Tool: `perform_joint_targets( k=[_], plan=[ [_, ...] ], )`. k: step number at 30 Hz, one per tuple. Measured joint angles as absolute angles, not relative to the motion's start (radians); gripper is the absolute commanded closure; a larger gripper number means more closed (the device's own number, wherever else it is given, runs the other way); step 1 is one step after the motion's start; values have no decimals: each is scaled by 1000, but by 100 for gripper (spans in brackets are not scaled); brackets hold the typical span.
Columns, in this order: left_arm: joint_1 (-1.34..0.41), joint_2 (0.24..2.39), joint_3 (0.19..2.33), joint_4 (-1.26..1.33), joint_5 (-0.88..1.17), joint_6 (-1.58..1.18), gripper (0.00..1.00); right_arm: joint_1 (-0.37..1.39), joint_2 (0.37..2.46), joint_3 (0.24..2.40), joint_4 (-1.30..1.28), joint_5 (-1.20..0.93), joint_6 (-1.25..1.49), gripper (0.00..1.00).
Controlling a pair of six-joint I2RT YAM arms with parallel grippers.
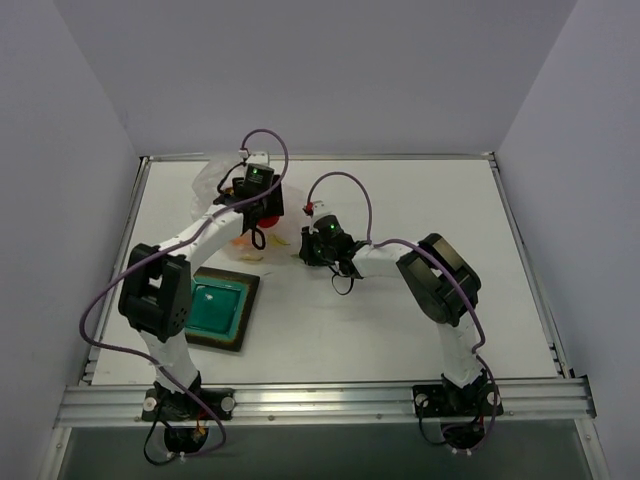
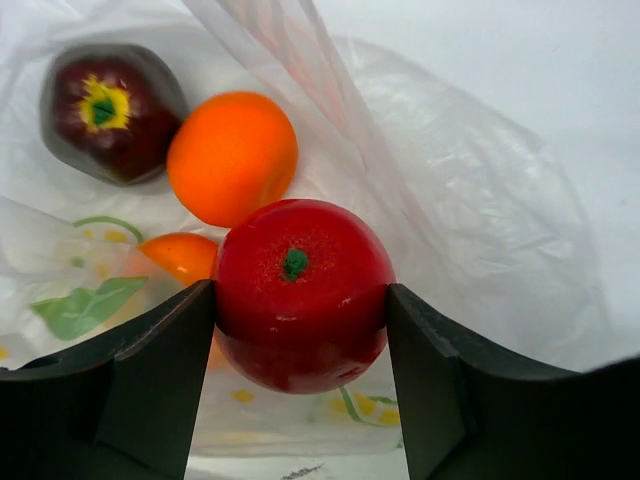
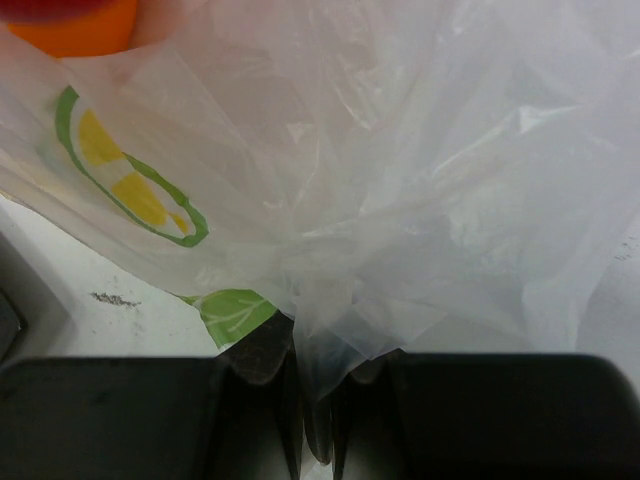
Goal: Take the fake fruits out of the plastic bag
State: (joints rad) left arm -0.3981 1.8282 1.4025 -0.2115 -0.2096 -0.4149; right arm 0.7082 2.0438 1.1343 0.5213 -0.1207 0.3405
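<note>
Left gripper (image 2: 300, 305): jaws partway in, with both black fingers (image 2: 160, 370) pressed to the sides of the red fruit (image 2: 300, 260), one on its left flank and one on its right. I grip it across its widest part. Its green stem dimple faces my wrist camera. I cannot tell whether it rests on the film or hangs free of it.

Just beyond the red fruit is an orange fruit (image 2: 232, 155), touching or nearly touching its top edge. Farther left is a dark maroon fruit (image 2: 110, 110), its yellow and green calyx turned up. A second orange fruit (image 2: 180, 255) is wedged low on the left against the red one, half hidden by my left finger. All four lie on the plastic bag (image 2: 480, 230), thin, clear and wrinkled, with a fold rising behind the orange fruit. Leaf and citrus-slice prints show on the film near my fingers.

Right gripper (image 3: 318, 415): jaws drawn almost fully together, pinching a gathered twist of the bag's film. The film fans out from that pinch and fills the view.

From overhead, the bag sits on the far left part of the table (image 1: 400, 320), and my left wrist is over it. My right gripper is low on the table at the bag's right edge. A teal dish (image 1: 222, 308) lies nearer than the bag on the left, apart from it.
</note>
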Motion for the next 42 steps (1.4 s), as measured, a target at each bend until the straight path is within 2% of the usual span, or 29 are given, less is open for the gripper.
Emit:
perform_joint_targets(
  k=[9,13,18,22,28,31,32,33,35,37,42],
  plan=[
    [-387,1509,1259,-181,-162,-466,70,708,2040,1119,544,-120,344,93],
    [-377,1295,1080,-183,-170,-515,70,708,2035,1108,553,-120,347,93],
    [-336,1026,828,-253,-279,-612,69,707,2035,1102,565,-122,350,93],
    [-253,960,699,-289,-319,-678,69,707,2034,1098,570,-124,350,93],
    [-161,1070,644,-283,-319,-746,68,707,2034,1095,575,-124,350,93],
    [-162,1109,633,-278,-329,-775,57,707,2034,1095,575,-124,350,93],
    [-162,1113,628,-266,-340,-785,52,707,2034,1095,575,-124,350,93],
    [-162,1113,626,-263,-350,-796,43,707,2034,1095,575,-124,350,93],
    [-161,1112,622,-257,-366,-813,35,707,2034,1095,575,-124,350,93],
    [-162,1110,616,-252,-380,-826,29,707,2034,1095,575,-124,349,93],
    [-162,1085,604,-269,-416,-849,25,707,2034,1095,575,-124,349,93]
  ],
)
